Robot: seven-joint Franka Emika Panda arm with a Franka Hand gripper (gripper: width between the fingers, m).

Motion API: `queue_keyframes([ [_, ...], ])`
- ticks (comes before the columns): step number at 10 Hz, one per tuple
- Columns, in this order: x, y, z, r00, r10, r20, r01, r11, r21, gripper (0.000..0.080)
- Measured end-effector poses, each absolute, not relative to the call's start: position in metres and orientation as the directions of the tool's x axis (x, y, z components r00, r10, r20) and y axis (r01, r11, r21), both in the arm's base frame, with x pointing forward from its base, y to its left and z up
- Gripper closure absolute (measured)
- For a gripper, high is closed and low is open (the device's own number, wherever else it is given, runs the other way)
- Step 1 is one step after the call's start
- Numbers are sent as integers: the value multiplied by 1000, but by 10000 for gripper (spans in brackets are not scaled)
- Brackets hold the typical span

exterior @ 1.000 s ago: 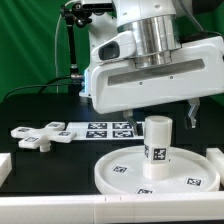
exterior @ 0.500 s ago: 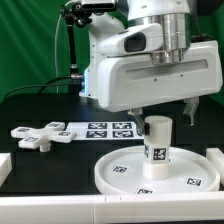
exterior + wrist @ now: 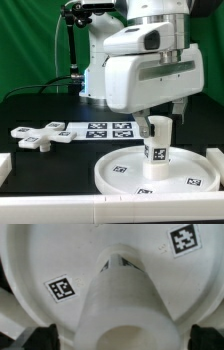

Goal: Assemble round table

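The round disc (image 3: 120, 172) lies flat on the black table at the front. The short cylindrical leg (image 3: 157, 145) stands upright on its hub. The cross-shaped foot (image 3: 38, 133) lies apart at the exterior view's left. My gripper (image 3: 163, 113) hangs right over the top of the leg. In the wrist view the leg (image 3: 125, 303) rises toward the camera from the tagged disc (image 3: 40, 258). The dark fingers (image 3: 44, 336) stand on either side of the leg's top with a gap on each side. The gripper (image 3: 125, 336) is open and holds nothing.
The marker board (image 3: 105, 128) lies behind the disc. Plain white bars border the work area at the front (image 3: 60, 210), at the exterior view's left (image 3: 4, 168) and right (image 3: 214, 156). The arm's body hides the table behind the leg.
The hand has turned about its vertical axis above the leg. The leg, disc and foot have not moved.
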State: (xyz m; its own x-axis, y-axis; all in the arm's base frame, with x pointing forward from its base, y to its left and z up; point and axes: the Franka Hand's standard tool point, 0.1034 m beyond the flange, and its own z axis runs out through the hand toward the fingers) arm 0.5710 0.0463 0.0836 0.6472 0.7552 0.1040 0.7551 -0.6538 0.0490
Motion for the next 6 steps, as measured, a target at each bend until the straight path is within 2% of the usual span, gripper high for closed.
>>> queue_keyframes([
  [3, 570, 46, 83, 417, 907, 64, 903, -421, 83, 150],
  [5, 570, 44, 81, 253, 967, 28, 963, -255, 85, 150],
  [6, 570, 44, 80, 218, 976, 18, 972, -219, 86, 150],
])
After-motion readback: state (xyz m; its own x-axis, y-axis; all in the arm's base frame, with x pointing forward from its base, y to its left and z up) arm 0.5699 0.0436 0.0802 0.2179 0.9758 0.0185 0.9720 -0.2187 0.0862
